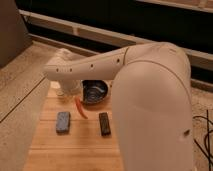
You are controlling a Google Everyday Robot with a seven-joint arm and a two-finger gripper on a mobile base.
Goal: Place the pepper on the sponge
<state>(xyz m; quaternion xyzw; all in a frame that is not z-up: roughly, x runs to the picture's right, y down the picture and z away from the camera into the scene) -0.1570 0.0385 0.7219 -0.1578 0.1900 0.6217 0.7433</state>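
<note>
The robot's white arm [150, 100] is the biggest thing in view: its bulky body fills the right half of the frame, and a thinner section reaches from the upper middle toward the left. Beneath it, a light wooden table [75, 150] of slatted boards takes up the lower left and lower middle. A speckled floor [20, 95] lies along the left edge, crossed by dark lines, and a dark wall with pale horizontal rails runs across the top. A dark, shiny bowl [96, 92] sits at the far side of the table, just left of the frame's centre and partly tucked under the arm. In front of it two flat pads lie on the boards, well apart from each other: the blue-grey sponge [63, 122] to the left and a narrower black pad [104, 123] to the right. The pepper [81, 108], slim and orange-red, hangs at a slant between them, a little farther back than both and just beside the bowl's left rim; it touches neither pad. Its upper end meets the gripper [75, 96], which points down from the arm's left end, left of the bowl. The claw is closed tight and appears to have the pepper's top end pinched in it. A dark cable [205, 135] loops at the right edge.
</note>
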